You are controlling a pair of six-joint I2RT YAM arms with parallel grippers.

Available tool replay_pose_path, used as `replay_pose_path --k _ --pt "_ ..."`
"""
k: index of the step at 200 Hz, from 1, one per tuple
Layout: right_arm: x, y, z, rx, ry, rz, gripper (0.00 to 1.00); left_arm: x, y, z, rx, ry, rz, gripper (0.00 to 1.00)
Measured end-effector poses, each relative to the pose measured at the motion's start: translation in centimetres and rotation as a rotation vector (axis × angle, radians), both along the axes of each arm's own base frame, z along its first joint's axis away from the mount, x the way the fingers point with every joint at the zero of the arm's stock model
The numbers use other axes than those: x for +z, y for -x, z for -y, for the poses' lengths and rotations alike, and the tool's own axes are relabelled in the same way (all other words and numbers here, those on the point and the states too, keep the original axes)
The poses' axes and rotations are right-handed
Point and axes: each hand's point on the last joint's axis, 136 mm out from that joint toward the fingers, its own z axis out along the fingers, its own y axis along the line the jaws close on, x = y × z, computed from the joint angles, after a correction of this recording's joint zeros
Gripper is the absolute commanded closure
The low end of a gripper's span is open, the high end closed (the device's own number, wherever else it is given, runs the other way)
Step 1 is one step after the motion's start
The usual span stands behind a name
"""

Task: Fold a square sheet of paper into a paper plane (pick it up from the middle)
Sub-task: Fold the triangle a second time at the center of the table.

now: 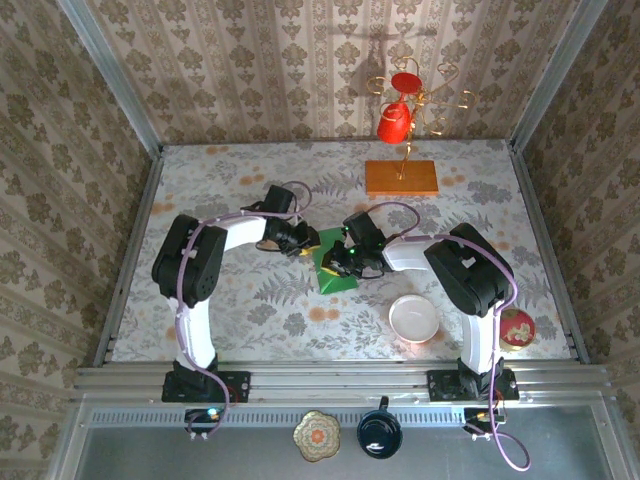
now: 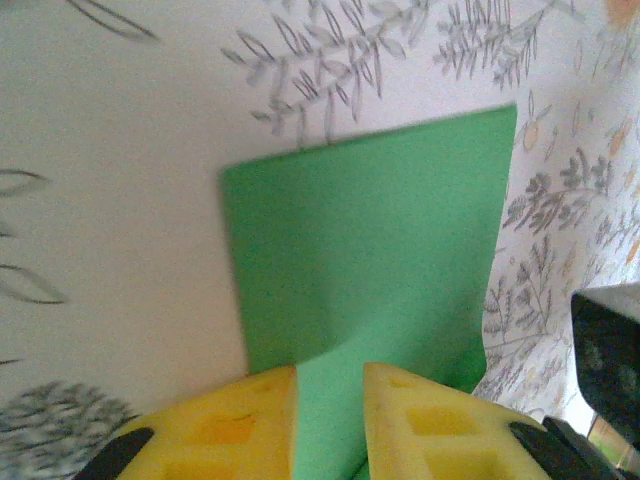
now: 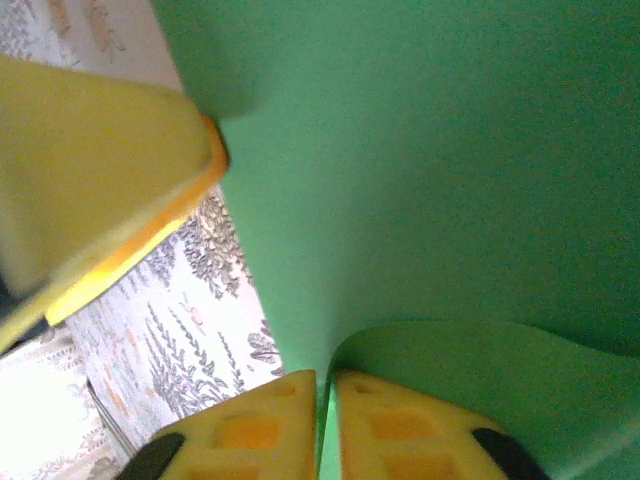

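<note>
Left claw [image 1: 307,248] and right claw [image 1: 334,263] jammed the middle; white bowl [image 1: 414,319] blocked near-right; table [image 1: 200,195] lay open leftward.

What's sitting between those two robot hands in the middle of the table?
The green sheet of paper, seen in the top view between the left hand and right hand.

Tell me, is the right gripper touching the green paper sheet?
Touching. In the right wrist view, the right gripper pinches the green paper sheet between its fingertips.

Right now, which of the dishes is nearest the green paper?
The plain white bowl, on the table right of the paper; the red dish, blue mug and gold plate sit farther off.
</note>
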Motion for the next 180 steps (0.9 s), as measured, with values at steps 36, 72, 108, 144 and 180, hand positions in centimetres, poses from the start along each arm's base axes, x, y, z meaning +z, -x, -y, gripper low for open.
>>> replay_pose_path --k 36,72,108,144,180 --pt "0.5 -0.2 -0.4 0.007 -0.019 0.004 0.64 1.9 -1.1 -3.6 0.116 -0.009 0.051 0.63" --pt "1.0 -0.2 -0.6 0.014 -0.032 0.008 0.57 3.0 0.1 -5.7 0.172 -0.007 0.084 0.58" --pt "1.0 -0.3 -0.6 0.013 -0.029 0.008 0.61 3.7 1.3 -5.7 0.164 -0.001 0.104 0.62" --pt "0.7 -0.2 -0.4 0.006 -0.016 0.004 0.64 4.0 2.8 -3.8 0.112 0.011 0.112 0.73" --pt "0.6 -0.2 -0.3 0.004 -0.011 0.002 0.68 4.0 4.9 -0.9 0.023 0.023 0.117 0.80"
